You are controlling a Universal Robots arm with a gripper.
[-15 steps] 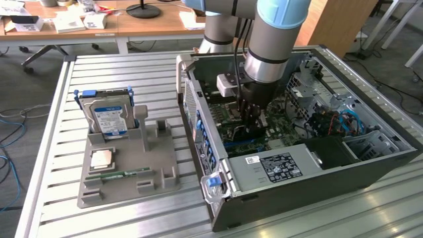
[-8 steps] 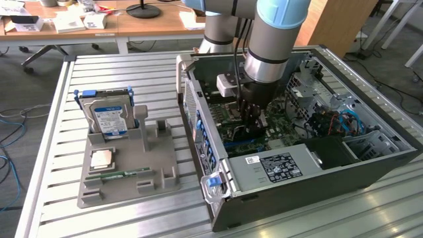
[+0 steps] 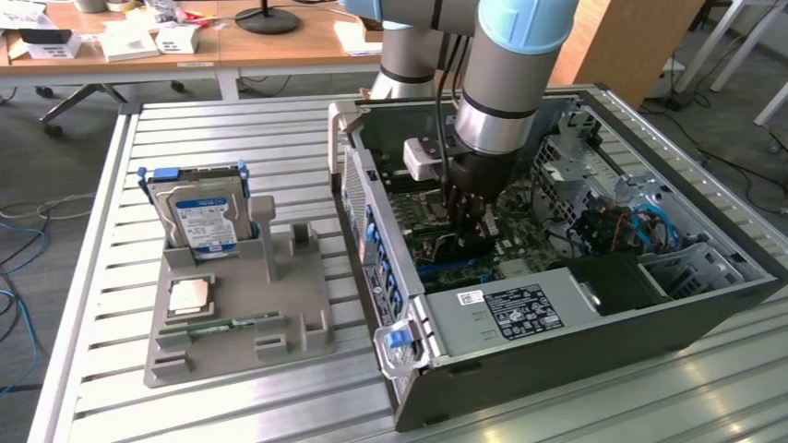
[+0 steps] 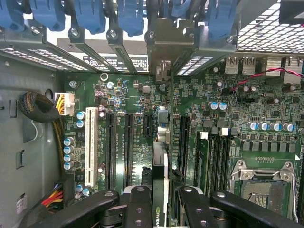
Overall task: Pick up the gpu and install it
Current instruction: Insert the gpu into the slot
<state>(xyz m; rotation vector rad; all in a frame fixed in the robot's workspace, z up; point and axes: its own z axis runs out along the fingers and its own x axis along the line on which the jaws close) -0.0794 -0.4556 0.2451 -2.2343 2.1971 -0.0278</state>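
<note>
While your end effector (image 3: 474,208) grips the gpu (image 4: 160,175) above the motherboard (image 4: 133,95), it seems not yet seated. Insertion calls for squaring its edge over one of the slots (image 4: 128,147).
</note>
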